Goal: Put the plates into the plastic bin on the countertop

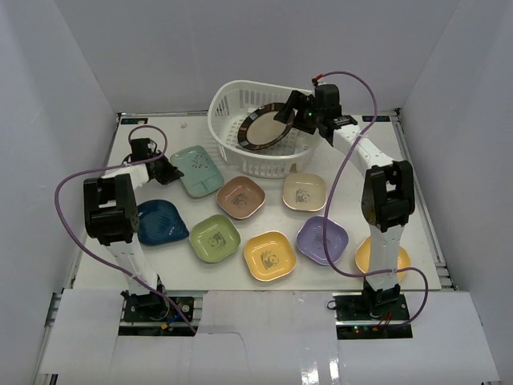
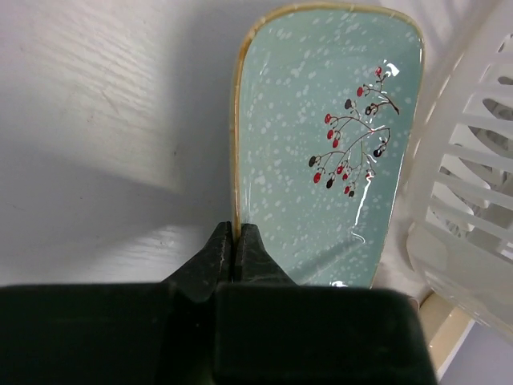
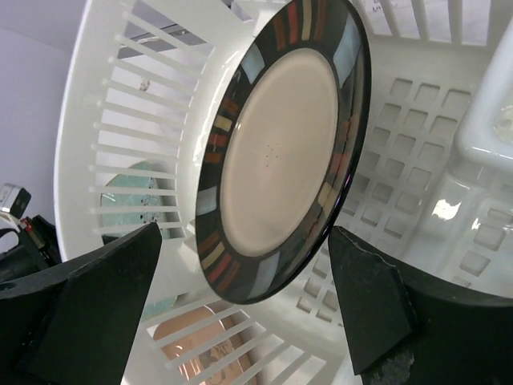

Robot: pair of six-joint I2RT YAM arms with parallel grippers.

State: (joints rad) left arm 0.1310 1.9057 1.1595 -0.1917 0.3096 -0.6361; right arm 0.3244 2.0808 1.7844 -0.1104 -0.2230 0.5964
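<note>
Left gripper (image 2: 236, 249) pinches tight on the rim of the one mint-green tray (image 2: 321, 160) lying on the countertop (image 1: 345, 192) beside the one white bin (image 3: 120, 104), right gripper (image 3: 244, 233) spread wide around the one round striped plate (image 3: 276, 152) leaning inside that bin, seven small dishes (image 1: 269, 255) on the countertop nearby.

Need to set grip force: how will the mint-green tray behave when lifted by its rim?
The mint-green tray looks glazed and rigid: probably stiff, but slippery. The left tool pinches only the rim at one long side, so it may pivot. It seems ceramic, so knocking the bin could chip it.
</note>
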